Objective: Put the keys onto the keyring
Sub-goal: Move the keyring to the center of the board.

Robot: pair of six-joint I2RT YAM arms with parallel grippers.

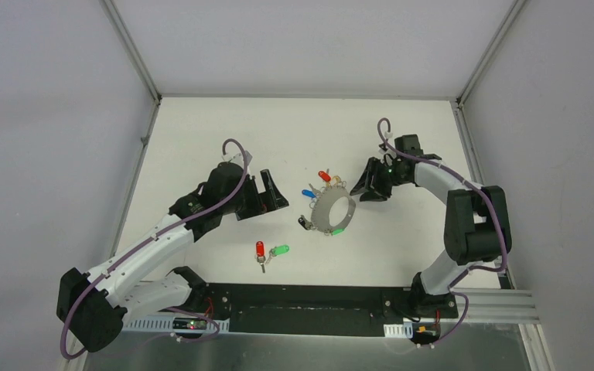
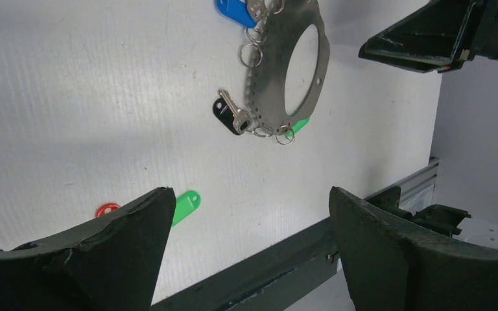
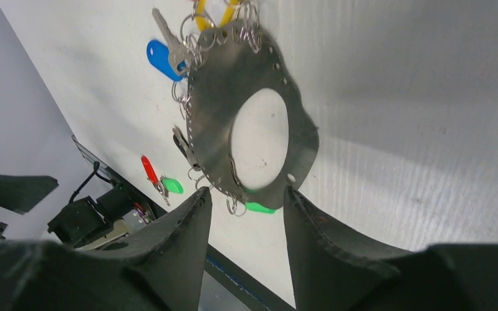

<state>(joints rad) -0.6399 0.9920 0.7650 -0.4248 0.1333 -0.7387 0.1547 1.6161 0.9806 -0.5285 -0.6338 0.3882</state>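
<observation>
The keyring (image 1: 332, 210) is a flat grey metal loop lying mid-table, with red, yellow, blue, black and green-headed keys clipped round it on small rings. It also shows in the left wrist view (image 2: 266, 78) and the right wrist view (image 3: 214, 97). Two loose keys, one red (image 1: 260, 249) and one green (image 1: 280, 250), lie together nearer the front and show in the wrist views too (image 2: 185, 206) (image 3: 148, 170). My left gripper (image 1: 269, 199) (image 2: 249, 194) is open and empty, left of the ring. My right gripper (image 1: 365, 188) (image 3: 246, 193) is open and empty, just right of the ring.
The black base rail (image 1: 302, 309) runs along the near table edge. White walls with metal corner posts (image 1: 131, 46) enclose the table at the back and sides.
</observation>
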